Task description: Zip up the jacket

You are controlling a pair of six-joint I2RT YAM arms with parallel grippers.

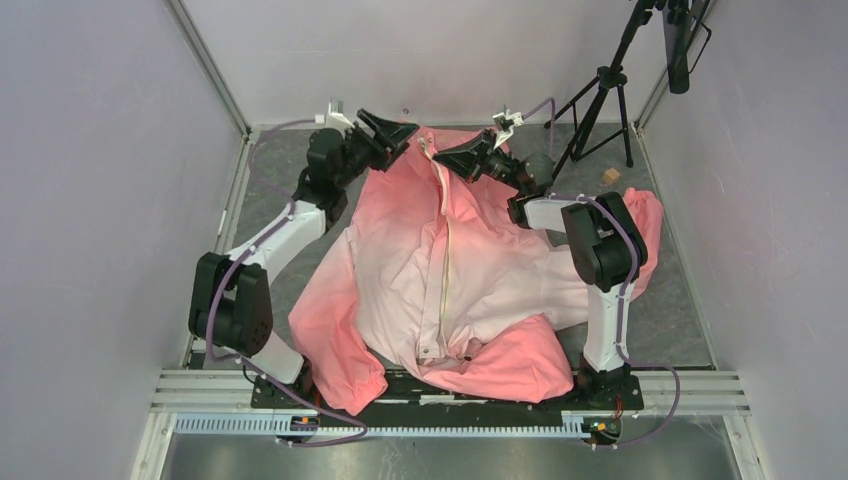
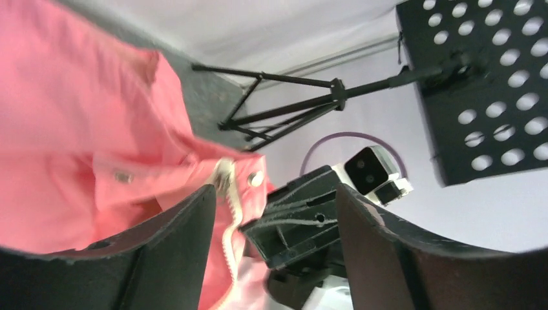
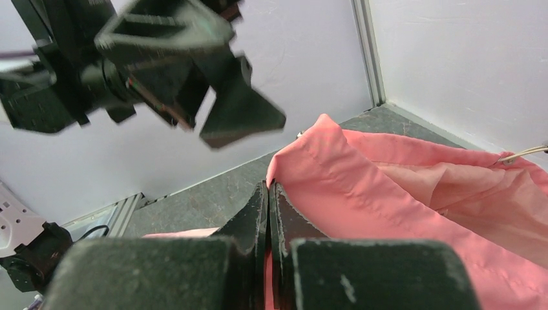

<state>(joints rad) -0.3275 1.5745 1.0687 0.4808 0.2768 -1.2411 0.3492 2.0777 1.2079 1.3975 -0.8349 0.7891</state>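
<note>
The salmon-pink jacket (image 1: 450,270) lies spread on the table, collar at the far end and hem near the arm bases. Its cream zipper strip (image 1: 444,270) runs down the front. My right gripper (image 1: 450,158) is shut on the pink collar edge (image 3: 323,161) by the top of the zipper; fabric shows between its jaws (image 3: 268,187). My left gripper (image 1: 395,135) is open and empty, just left of the collar. In the left wrist view its fingers (image 2: 174,239) frame the cream zipper teeth (image 2: 227,213), a snap button (image 2: 256,178) and the right gripper (image 2: 300,223).
A black tripod (image 1: 600,110) stands at the back right, with a small wooden block (image 1: 609,176) near it. A black perforated panel (image 2: 478,84) hangs above. White walls close in on three sides. A sleeve (image 1: 335,330) drapes toward the front rail (image 1: 200,385).
</note>
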